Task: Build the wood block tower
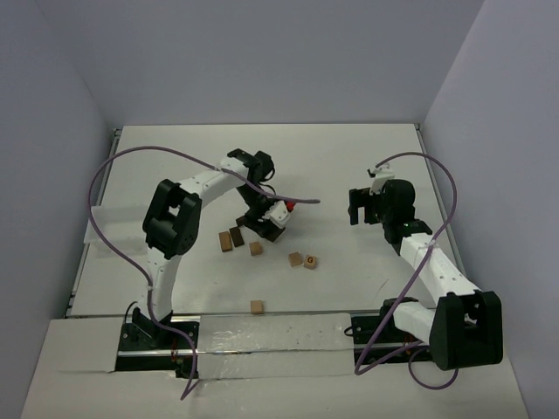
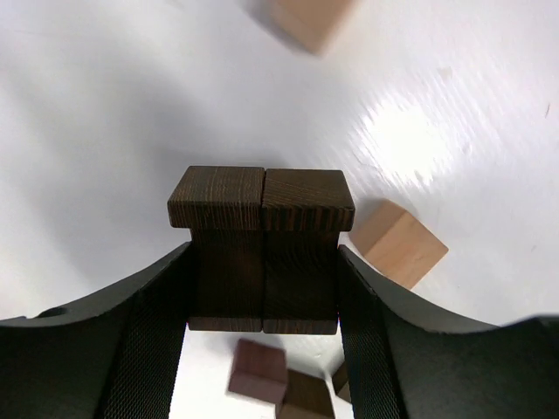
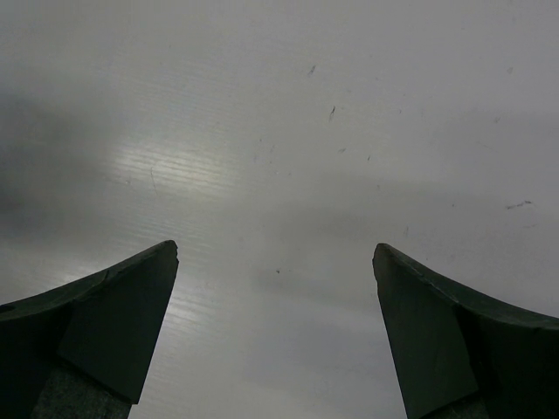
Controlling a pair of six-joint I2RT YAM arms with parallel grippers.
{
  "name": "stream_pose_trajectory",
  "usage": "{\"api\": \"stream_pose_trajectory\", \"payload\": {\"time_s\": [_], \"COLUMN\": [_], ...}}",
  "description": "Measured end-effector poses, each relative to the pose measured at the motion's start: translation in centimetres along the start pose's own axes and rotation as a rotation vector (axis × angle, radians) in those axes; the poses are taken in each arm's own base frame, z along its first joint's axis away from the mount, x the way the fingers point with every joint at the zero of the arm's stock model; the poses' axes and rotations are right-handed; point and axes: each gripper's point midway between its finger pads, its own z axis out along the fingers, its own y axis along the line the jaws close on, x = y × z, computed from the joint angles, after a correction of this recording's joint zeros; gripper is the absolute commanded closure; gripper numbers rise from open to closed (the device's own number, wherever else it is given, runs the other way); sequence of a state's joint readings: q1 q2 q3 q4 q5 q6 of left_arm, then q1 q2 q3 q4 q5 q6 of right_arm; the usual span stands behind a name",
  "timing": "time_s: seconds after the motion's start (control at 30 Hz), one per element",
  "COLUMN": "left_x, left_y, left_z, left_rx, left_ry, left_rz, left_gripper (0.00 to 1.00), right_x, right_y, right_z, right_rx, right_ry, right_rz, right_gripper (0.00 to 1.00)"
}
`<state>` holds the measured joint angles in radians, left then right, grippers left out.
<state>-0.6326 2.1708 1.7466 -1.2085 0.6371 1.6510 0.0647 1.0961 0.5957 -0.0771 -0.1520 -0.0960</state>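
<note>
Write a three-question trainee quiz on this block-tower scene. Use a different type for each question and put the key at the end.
1. True or false: the right gripper is holding a block.
2. What is the left gripper clamped on?
A) one tan block
B) two dark brown blocks side by side
C) nothing
3. Fill in: the lone loose block lowest in the top view is ____ in colour.

Key
1. False: its jaws stand wide open with nothing between them.
2. B
3. Light tan
</note>
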Motion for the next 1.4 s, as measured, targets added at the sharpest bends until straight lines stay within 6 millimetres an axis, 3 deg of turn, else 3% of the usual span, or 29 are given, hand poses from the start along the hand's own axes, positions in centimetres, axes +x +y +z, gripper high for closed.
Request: {"api": "stream_pose_trajectory", "payload": {"time_s": [0.2, 0.43, 0.6, 0.7, 0.87, 0.97, 1.2, 1.4], "left_x": [-4.2, -7.0, -6.6, -6.0, -7.1, -8.0, -9.5, -10.4], "left_y": [2.2, 2.0, 1.5, 1.0, -1.0, -1.4, -2.0, -1.8], "left_z": [-4.4, -7.9, -10.2, -10.8, -10.7, -11.1, -12.6, -14.2], "left_rx": [-0.112, -0.116, -0.101, -0.092, -0.032, -0.007, 0.038, 0.076], "left_ry": [-0.277, -0.611, -0.769, -0.817, -0.844, -0.854, -0.87, -0.888], "left_rz": [-0.162, -0.414, -0.603, -0.686, -0.792, -0.834, -0.944, -1.05], "left_gripper": [0.92, 0.96, 0.97, 0.99, 1.0, 1.0, 1.0, 1.0], "right_x": [-2.4, -6.1, -9.1, -9.8, -12.6, -13.9, -16.2, -16.6], "right_y": [0.3, 1.5, 3.4, 4.8, 6.5, 7.2, 12.2, 18.4], "right_z": [-0.5, -1.4, -2.4, -2.8, -3.8, -5.5, -11.6, -14.0], "right_rx": [-0.018, -0.088, -0.199, -0.281, -0.385, -0.407, -0.506, -0.665], "right_ry": [-0.059, -0.135, -0.213, -0.235, -0.271, -0.34, -0.619, -0.757], "right_rz": [-0.006, -0.024, -0.056, -0.083, -0.191, -0.309, -0.462, -0.418], "right_gripper": [0.0, 0.0, 0.0, 0.0, 0.0, 0.0, 0.0, 0.0]}}
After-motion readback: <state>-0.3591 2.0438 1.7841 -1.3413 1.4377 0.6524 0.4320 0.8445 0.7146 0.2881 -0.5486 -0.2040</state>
